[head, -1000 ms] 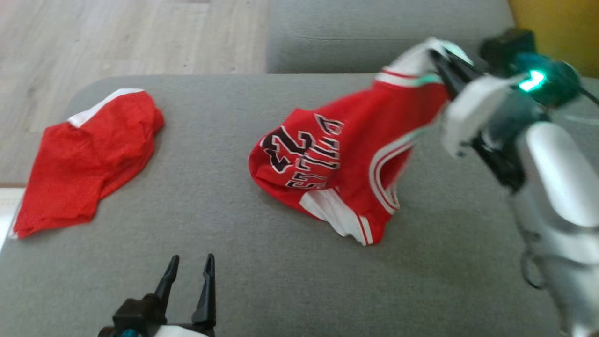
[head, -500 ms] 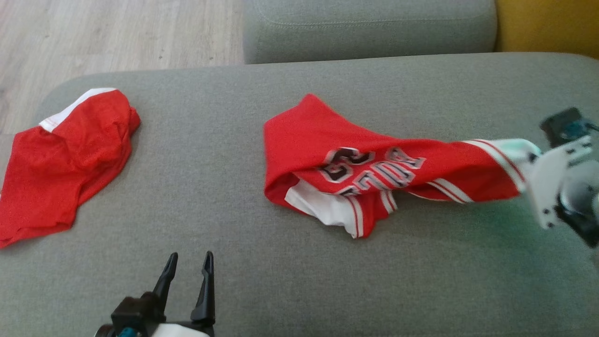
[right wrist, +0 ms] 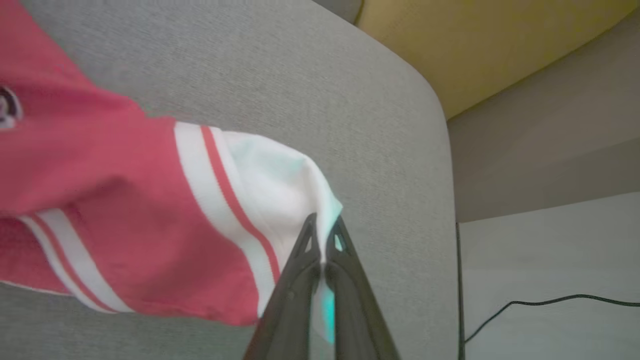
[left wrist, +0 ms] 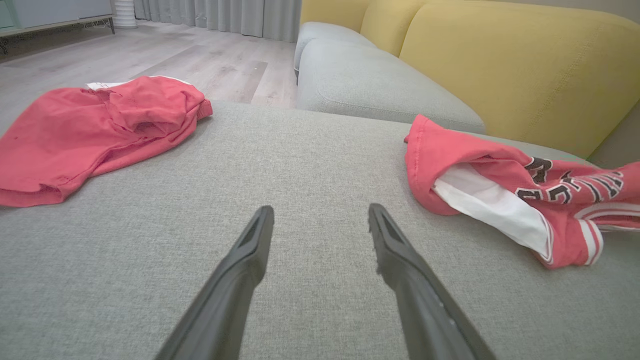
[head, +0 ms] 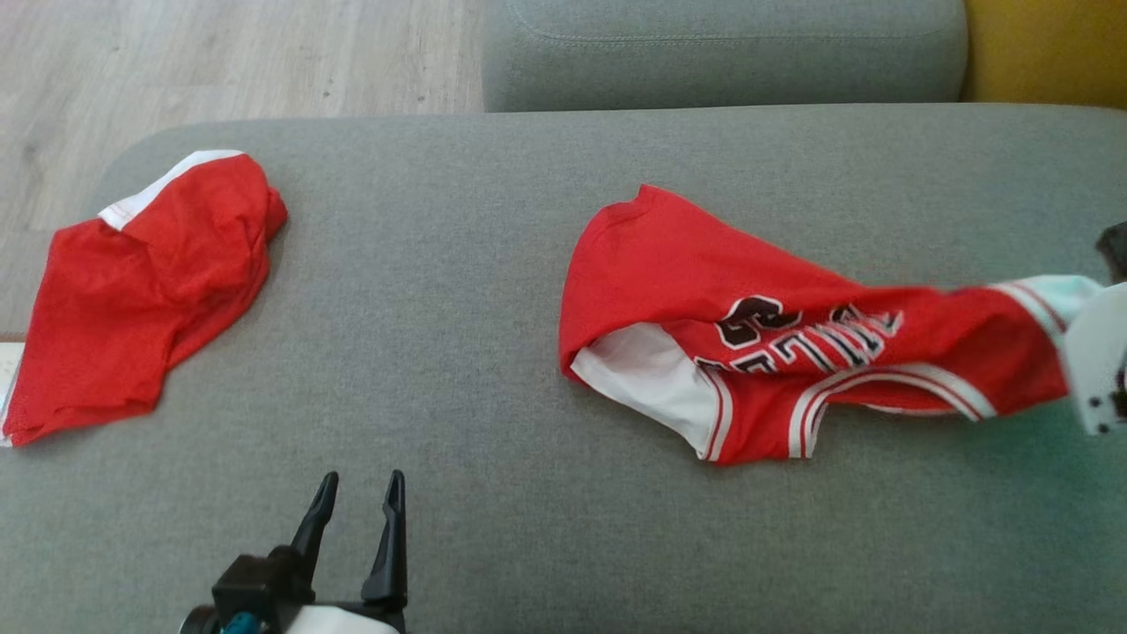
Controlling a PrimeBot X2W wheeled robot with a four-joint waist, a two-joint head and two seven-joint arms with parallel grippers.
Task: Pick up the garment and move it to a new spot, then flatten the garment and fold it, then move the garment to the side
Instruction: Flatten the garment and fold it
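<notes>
The garment, a red jersey [head: 775, 352] with white trim and black lettering, lies crumpled on the grey cushion [head: 493, 264], stretched toward the right. My right gripper [right wrist: 322, 225] is shut on its white striped edge [right wrist: 270, 185], just above the cushion near its right corner. In the head view the right arm's white housing [head: 1099, 361] shows at the right edge, against the end of the jersey. My left gripper [head: 357, 489] stands open and empty near the front edge, well left of the jersey [left wrist: 450, 150]. Its fingers [left wrist: 250, 250] hover over bare cushion.
A second red garment [head: 150, 291] with a white band lies crumpled at the cushion's left end [left wrist: 95, 130]. Behind are another grey cushion [head: 722, 53] and a yellow backrest [left wrist: 500, 60]. Wooden floor [head: 220, 53] lies beyond the left end. A black cable [right wrist: 550, 300] runs on the floor.
The right gripper has come down from the back and pulled the jersey rightward, drawing it out along the cushion. The head camera has shifted slightly. The left gripper has stayed still.
</notes>
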